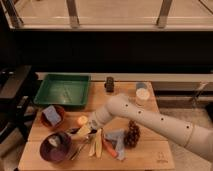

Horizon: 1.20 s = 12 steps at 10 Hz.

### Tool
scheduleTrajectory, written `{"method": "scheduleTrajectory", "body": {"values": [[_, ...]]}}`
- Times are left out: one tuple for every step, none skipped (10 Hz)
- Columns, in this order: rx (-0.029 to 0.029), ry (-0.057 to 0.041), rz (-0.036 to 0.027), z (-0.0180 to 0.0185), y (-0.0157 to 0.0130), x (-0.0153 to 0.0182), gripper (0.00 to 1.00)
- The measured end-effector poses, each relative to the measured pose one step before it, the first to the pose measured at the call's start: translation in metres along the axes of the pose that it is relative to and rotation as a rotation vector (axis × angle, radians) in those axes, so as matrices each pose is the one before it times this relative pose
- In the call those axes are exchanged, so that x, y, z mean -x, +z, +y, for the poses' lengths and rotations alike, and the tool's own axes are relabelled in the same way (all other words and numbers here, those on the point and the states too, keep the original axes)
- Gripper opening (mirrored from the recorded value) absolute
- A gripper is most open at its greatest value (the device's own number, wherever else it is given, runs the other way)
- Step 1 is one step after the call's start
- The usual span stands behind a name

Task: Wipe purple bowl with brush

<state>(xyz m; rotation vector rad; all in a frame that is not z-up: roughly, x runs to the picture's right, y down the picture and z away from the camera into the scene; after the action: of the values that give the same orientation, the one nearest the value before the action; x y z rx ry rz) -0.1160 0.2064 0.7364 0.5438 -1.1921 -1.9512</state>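
Robot at work: a white arm (150, 120) reaches in from the right across a wooden table (157, 159). Its gripper (83, 131) is lowered just right of the purple bowl (55, 149), a little above the rim. How wide the gripper stands cannot be told from here.

A slim dark length that looks like the handle of the brush (71, 132) runs from the gripper down to the purple bowl's right rim. Whether the gripper holds it cannot be told. A pale patch shows inside the purple bowl, and it may be glint or bristles.

The purple bowl sits at the table's front left. Just behind it is a brown bowl (59, 122) holding a grey-blue block (50, 114), and farther behind lies a green tray (62, 91).

Right of the purple bowl, under the gripper and beyond it, lie a spoon (78, 150), pale sticks (95, 145), a grey cloth (116, 138) and a bunch of dark red grapes. Far behind the purple bowl, to the right, stand a dark jar (109, 84) and a cup (142, 95).
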Motion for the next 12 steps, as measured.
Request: {"method": "scheduleTrajectory", "body": {"values": [[-0.01312, -0.00551, 0.00375, -0.00408, 0.00512, -0.00242, 0.00], [-0.01165, -0.00558, 0.00238, -0.00732, 0.00442, 0.00017, 0.00], [-0.00959, 0.00266, 0.00304, -0.00941, 0.00227, 0.00368, 0.00], [-0.00654, 0.00958, 0.00187, -0.01288, 0.00008, 0.00792, 0.00], [-0.00101, 0.00861, -0.00084, -0.00753, -0.00148, 0.00549, 0.00], [0.00622, 0.01991, -0.00439, -0.00872, -0.00628, 0.00997, 0.00], [0.00734, 0.01615, -0.00581, -0.00298, -0.00525, 0.00744, 0.00], [0.01321, 0.01841, -0.01019, 0.00091, -0.00802, 0.00856, 0.00], [0.01951, 0.02013, -0.01096, 0.00653, -0.01070, 0.00829, 0.00], [0.01701, 0.01191, -0.00732, 0.00804, -0.00794, 0.00241, 0.00], [0.01016, -0.00422, -0.00834, 0.00875, -0.00483, -0.00302, 0.00], [0.00293, -0.00965, -0.00305, 0.00561, -0.00147, -0.00538, 0.00]]}}
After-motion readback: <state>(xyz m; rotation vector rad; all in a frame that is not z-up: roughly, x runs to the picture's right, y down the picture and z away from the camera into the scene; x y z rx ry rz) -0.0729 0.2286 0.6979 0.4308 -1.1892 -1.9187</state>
